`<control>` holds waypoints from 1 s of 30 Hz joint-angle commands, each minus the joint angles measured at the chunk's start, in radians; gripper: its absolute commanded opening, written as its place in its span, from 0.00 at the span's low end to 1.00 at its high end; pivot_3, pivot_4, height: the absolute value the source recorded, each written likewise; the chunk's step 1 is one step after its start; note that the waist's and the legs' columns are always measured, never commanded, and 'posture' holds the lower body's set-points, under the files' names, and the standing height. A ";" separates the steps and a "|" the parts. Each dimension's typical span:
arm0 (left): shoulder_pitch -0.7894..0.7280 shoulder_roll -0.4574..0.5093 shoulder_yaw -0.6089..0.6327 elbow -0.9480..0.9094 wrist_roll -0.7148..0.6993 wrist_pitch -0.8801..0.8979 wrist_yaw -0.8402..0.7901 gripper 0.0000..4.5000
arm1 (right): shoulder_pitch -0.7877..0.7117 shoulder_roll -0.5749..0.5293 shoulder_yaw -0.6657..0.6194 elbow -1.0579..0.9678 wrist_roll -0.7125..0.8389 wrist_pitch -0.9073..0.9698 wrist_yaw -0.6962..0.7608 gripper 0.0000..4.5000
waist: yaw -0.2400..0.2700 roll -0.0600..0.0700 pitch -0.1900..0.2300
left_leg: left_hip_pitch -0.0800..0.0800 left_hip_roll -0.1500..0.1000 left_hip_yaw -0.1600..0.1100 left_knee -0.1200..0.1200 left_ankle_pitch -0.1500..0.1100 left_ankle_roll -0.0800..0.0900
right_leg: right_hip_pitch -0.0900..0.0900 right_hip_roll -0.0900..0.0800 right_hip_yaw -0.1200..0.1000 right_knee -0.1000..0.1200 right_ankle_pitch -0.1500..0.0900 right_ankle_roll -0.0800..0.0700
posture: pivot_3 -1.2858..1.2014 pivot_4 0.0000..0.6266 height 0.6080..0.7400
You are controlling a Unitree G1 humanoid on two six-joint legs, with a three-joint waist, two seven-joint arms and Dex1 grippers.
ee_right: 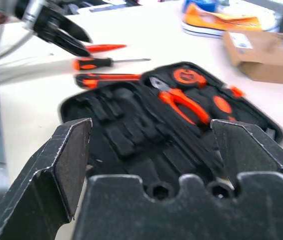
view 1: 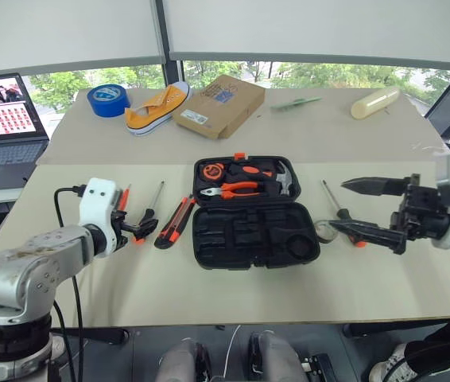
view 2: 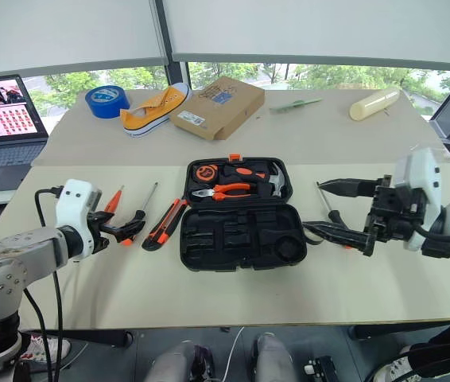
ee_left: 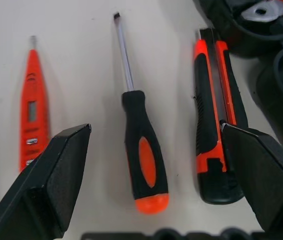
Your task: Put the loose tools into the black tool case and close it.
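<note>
Two wide-open black grippers, left point(view 1: 140, 225) and right point(view 1: 366, 208), hover empty either side of an open black moulded-plastic tool case point(view 1: 253, 212) on a beige tabletop point(view 1: 209, 294), loose orange-and-black tools point(ee_left: 144, 145) just left of it, windows point(view 1: 233, 73) behind.

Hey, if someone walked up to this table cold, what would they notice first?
Probably the black tool case, lying open mid-table with orange-handled pliers in its far half. On its left, a utility knife, a screwdriver and a red tester lie in a row, with the open left gripper poised over them. The open right gripper hovers on the case's right.
</note>
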 commanded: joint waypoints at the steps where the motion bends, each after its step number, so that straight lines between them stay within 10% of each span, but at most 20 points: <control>1: -0.040 -0.011 -0.028 0.045 0.065 -0.017 0.033 1.00 | -0.047 0.001 0.011 -0.054 0.040 0.013 -0.035 0.99 | 0.000 0.000 0.000 | 0.000 0.000 0.000 0.000 0.000 0.000 | 0.000 0.000 0.000 0.000 0.000 0.000 | 0.52 0.24 0.93; 7: -0.069 -0.064 -0.063 0.090 0.109 -0.035 0.034 1.00 | -0.065 0.008 0.038 -0.056 0.049 0.019 -0.066 0.99 | 0.008 -0.001 0.000 | 0.000 0.000 0.000 0.001 0.000 0.000 | 0.000 -0.001 0.000 0.000 0.000 0.000 | 0.52 0.24 0.93; 18: -0.106 -0.078 -0.090 0.159 0.170 -0.064 0.011 0.20 | -0.077 0.008 0.067 -0.052 0.045 0.009 -0.081 1.00 | 0.011 -0.001 0.000 | 0.000 0.000 0.000 0.001 0.001 0.002 | 0.000 -0.001 0.000 0.000 0.000 0.000 | 0.52 0.24 0.93; 30: -0.401 0.108 -0.378 0.223 0.242 -0.641 -0.617 0.19 | 0.060 -0.023 -0.036 -0.027 0.012 0.003 -0.088 1.00 | 0.012 -0.005 0.003 | -0.002 -0.001 -0.001 0.001 0.001 0.001 | 0.000 -0.001 -0.007 0.000 0.000 0.000 | 0.52 0.24 0.93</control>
